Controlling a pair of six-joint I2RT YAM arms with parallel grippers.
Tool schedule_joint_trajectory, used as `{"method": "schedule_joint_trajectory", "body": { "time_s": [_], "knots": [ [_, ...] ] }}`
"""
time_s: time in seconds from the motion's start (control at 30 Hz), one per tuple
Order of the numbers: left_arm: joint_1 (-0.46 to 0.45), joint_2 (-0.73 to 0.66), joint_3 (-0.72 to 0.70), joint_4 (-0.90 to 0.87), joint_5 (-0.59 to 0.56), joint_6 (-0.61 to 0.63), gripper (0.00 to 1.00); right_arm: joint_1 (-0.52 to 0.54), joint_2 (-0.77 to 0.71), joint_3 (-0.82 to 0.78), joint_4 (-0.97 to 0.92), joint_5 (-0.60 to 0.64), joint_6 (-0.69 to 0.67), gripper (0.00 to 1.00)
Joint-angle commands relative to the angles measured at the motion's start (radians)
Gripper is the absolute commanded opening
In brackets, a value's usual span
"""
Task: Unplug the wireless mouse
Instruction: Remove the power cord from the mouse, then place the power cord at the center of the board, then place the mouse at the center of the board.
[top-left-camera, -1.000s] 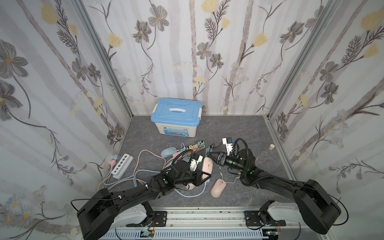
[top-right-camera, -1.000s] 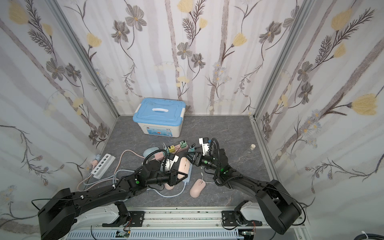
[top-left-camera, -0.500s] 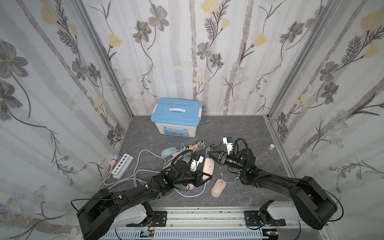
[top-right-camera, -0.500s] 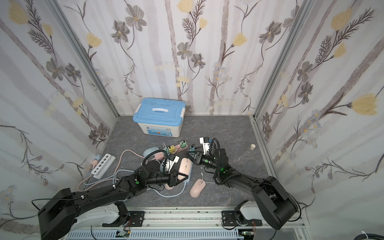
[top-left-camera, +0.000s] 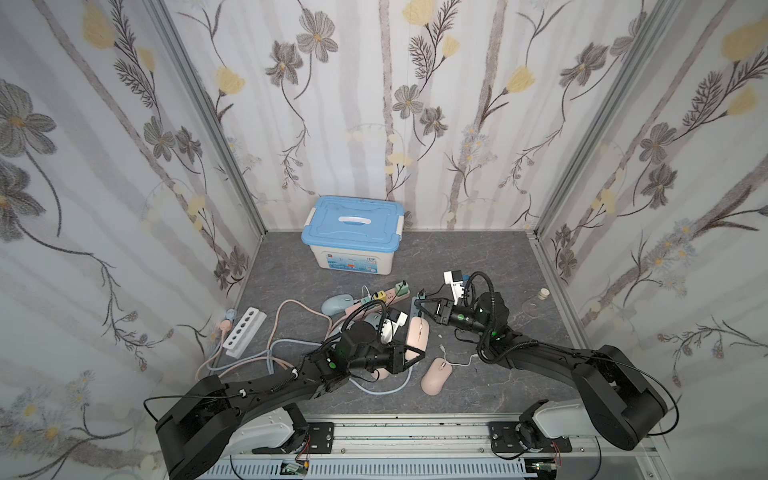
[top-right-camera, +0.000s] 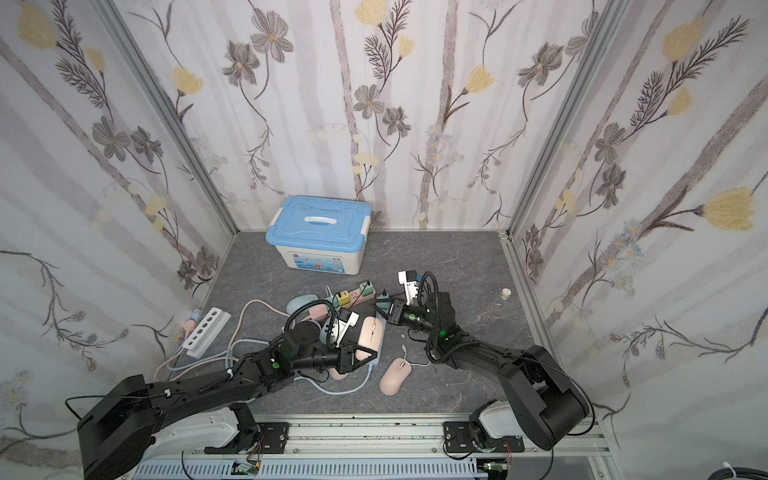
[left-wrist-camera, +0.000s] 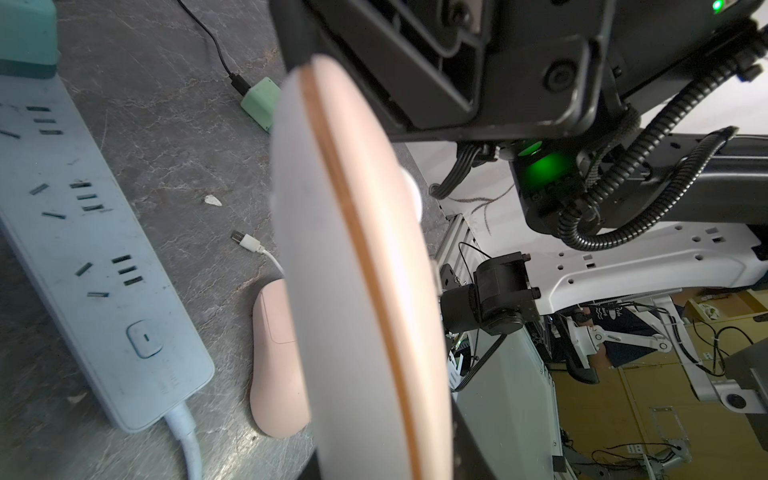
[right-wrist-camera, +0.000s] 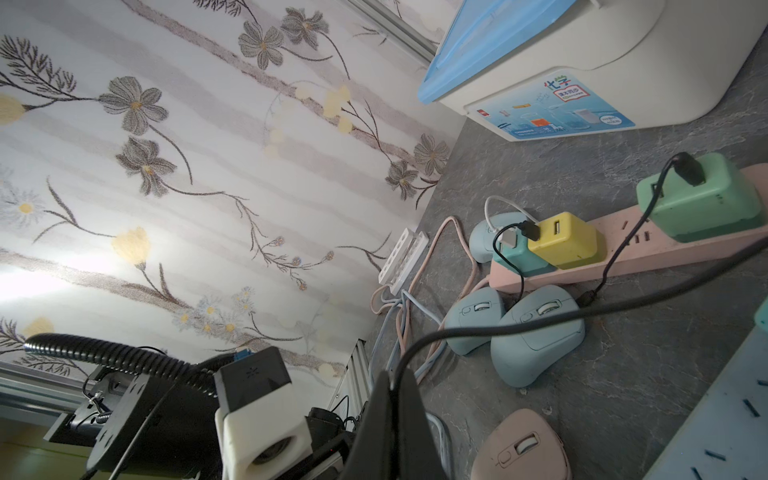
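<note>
2 grippers had a hold. The right gripper was pressed together on a black cable, which ran out from between its fingers and off across the table; in both top views its tips sat just beside the front end of the mouse. The left gripper pinched that pink mouse at its rear end and held it top side up beside the blue strip. By my reading 2 steps were done: mouse braced, cable grasped close to the plug. The pull apart was what remained. Whether the plug sat in the port or was clear of it could not be told, as the fingers hid the joint. 1 other mouse, also pink, lay on the table nearby with a loose white lead at its nose, so it looked dealt with
</note>
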Motion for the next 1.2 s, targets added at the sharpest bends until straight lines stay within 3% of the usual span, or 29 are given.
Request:
{"method": "schedule_joint_trajectory", "body": {
  "time_s": [0.0, 0.5, 0.6, 0.7, 0.73, 0.9, 1.17],
  "knots": [
    [-0.005, 0.007, -0.01, 0.056, 0.045, -0.008, 0.0, -0.009, 0.021, 0.017, 0.121, 0.013, 0.046, 0.0],
    [-0.01, -0.036, -0.035, 0.025, 0.041, -0.026, 0.0, -0.054, 0.092, 0.027, 0.217, -0.123, 0.077, 0.0],
    [-0.01, -0.054, -0.028, -0.027, -0.007, -0.021, 0.0, -0.056, 0.07, 0.055, 0.005, -0.057, 0.023, 0.0],
    [-0.009, -0.077, -0.012, -0.129, -0.091, -0.002, 0.0, -0.051, 0.061, 0.1, -0.282, 0.034, -0.06, 0.12],
    [-0.009, -0.079, -0.01, -0.144, -0.103, 0.0, 0.0, -0.051, 0.061, 0.094, -0.317, 0.055, -0.065, 0.16],
    [-0.01, -0.029, 0.016, -0.162, -0.115, -0.005, 0.0, -0.05, 0.055, 0.038, -0.426, 0.175, -0.045, 0.53],
    [-0.009, 0.101, 0.094, -0.138, -0.053, -0.004, 0.0, -0.048, -0.063, 0.05, -0.66, 0.417, -0.053, 0.68]
  ]
}}
